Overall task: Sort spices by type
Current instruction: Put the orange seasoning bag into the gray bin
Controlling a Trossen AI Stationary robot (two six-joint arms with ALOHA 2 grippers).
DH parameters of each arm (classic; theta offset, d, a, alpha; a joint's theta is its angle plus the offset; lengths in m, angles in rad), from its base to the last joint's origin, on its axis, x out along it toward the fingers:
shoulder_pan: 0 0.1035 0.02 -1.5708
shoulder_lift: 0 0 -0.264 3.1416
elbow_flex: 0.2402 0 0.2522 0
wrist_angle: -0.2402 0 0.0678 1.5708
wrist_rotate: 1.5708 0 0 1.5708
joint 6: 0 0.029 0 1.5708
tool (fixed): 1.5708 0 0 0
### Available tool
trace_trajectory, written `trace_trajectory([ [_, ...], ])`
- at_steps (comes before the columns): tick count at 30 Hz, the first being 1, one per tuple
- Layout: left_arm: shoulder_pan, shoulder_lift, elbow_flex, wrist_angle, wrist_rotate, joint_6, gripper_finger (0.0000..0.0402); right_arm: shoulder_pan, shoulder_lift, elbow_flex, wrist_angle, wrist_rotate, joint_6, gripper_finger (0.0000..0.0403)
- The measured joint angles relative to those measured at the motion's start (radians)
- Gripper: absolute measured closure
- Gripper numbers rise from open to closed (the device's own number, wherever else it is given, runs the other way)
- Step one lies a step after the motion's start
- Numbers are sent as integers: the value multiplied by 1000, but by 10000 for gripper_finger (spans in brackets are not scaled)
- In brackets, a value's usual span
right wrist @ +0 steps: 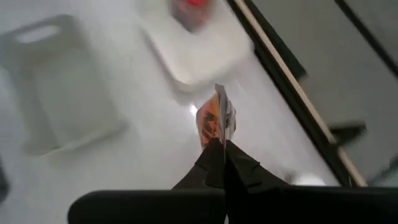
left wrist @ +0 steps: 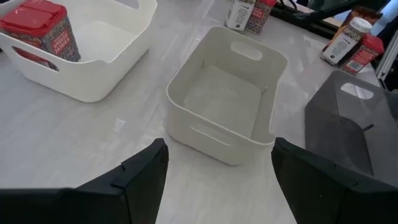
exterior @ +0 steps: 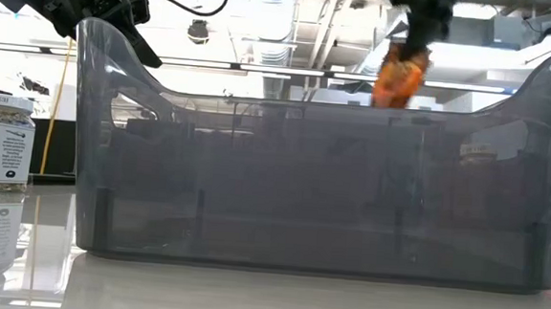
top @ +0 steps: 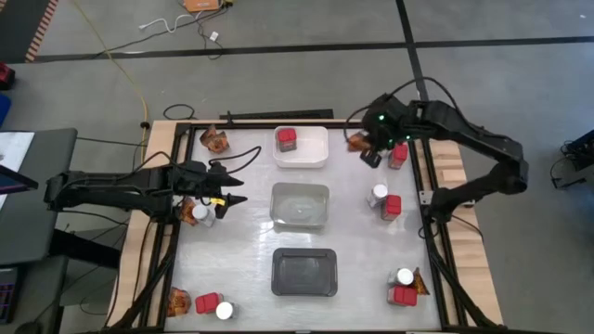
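My right gripper [top: 365, 145] is raised over the table's far right part, beside the white tray [top: 317, 158], and is shut on an orange-brown crinkly packet [top: 355, 141]. A red boxy container [top: 287, 139] stands in that white tray. The clear tray [top: 300, 206] and the dark grey tray [top: 303, 273] lie in a row toward the near edge. My left gripper [top: 232, 190] hovers open at the table's left, pointing at the clear tray [left wrist: 224, 99], with nothing between its fingers. Jars, red boxes and packets stand in small groups around the table's edges. My right gripper pinches the packet by its end [right wrist: 217, 140] between the two shut fingers, which slant downward. In the right wrist view the packet shows edge-on beyond the fingertips [right wrist: 239, 165]. The packet [exterior: 398, 76] hangs below the gripper, lifted well clear of the table.
Spices stand at the right edge [top: 385, 202] and the near right corner [top: 403, 288]. More stand at the near left corner [top: 206, 304], the far left [top: 215, 139] and just under my left arm [top: 200, 211]. A red box [top: 399, 154] stands below my right arm.
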Motion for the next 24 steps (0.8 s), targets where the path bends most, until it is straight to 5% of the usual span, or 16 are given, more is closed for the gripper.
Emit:
trace_trajectory([
  [10,0,0,0,0,-2,4,127,248,215,125,56,0,-31,390],
  [24,0,0,0,-8,-2,8,127,356,518,177,78,7,37,390],
])
